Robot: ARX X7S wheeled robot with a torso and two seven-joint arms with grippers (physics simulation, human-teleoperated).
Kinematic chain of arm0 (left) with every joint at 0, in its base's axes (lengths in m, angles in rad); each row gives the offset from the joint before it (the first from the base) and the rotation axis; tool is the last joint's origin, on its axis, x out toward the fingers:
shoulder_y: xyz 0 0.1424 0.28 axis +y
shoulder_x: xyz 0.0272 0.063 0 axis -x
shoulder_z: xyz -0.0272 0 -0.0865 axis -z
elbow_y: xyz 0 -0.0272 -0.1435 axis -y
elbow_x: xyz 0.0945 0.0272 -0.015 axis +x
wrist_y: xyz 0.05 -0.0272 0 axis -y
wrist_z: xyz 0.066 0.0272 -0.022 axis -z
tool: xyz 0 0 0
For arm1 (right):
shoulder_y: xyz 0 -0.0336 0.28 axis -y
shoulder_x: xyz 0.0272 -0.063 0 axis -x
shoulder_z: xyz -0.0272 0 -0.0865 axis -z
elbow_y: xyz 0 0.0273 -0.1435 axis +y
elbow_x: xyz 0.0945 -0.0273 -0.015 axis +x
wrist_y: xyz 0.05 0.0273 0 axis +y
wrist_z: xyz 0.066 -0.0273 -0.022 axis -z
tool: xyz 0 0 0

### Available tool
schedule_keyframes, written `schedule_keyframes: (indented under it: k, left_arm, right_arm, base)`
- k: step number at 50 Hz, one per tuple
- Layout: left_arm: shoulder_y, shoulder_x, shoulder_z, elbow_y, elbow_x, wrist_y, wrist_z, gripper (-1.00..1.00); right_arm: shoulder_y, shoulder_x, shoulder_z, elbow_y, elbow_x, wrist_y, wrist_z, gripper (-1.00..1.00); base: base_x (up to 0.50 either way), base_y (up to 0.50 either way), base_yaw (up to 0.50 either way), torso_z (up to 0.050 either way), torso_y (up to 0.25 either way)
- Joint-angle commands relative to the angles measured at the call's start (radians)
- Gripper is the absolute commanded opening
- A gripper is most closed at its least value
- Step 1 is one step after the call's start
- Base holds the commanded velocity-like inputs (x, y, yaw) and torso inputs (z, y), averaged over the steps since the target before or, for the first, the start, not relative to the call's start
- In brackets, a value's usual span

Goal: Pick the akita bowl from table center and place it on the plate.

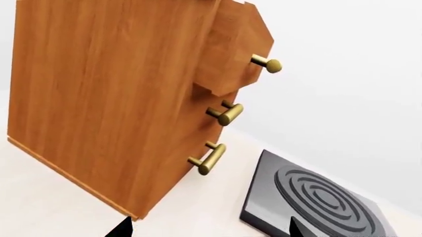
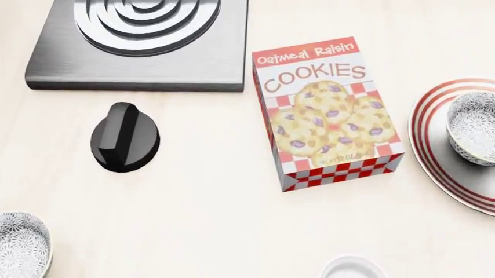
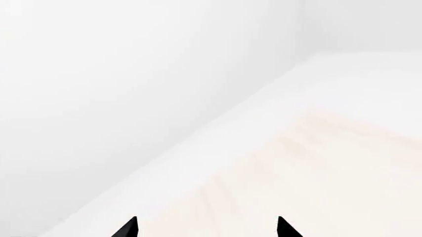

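From the head camera I see a white cup [image 2: 353,270] nearest me and one bowl [image 2: 22,244] left of the cookie box [image 2: 328,113]. Right of the box, another bowl [image 2: 473,127] sits on the plate [image 2: 428,134]. Left of the box lies a black knob [image 2: 124,138]; beyond it, the burner [image 2: 143,40]. Both my left gripper [image 1: 207,228] and right gripper [image 3: 206,228] are spread and hold nothing.

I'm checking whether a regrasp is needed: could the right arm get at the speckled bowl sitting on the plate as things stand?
Probably yes. The akita bowl sits open-topped on the plate at the robot's right, with nothing above it. The cookie box stands clear beside it. The right end effector looks open and empty.
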Motion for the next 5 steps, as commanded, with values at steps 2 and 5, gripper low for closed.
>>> schedule_keyframes:
  k: [2, 5]
  left_arm:
    - [-0.008, -0.004, 0.012, -0.004, 0.005, 0.0, -0.001, 1.0]
    - [-0.009, -0.002, 0.014, -0.009, 0.01, 0.002, -0.001, 1.0]
  right_arm:
    - [-0.029, 0.019, 0.03, -0.042, 0.028, 0.004, 0.016, 1.0]
    - [-0.04, 0.017, 0.031, -0.047, 0.02, 0.003, 0.014, 1.0]
  base:
    - [0.0, 0.0, 0.0, 0.0, 0.0]
    - [0.0, 0.0, 0.0, 0.0, 0.0]
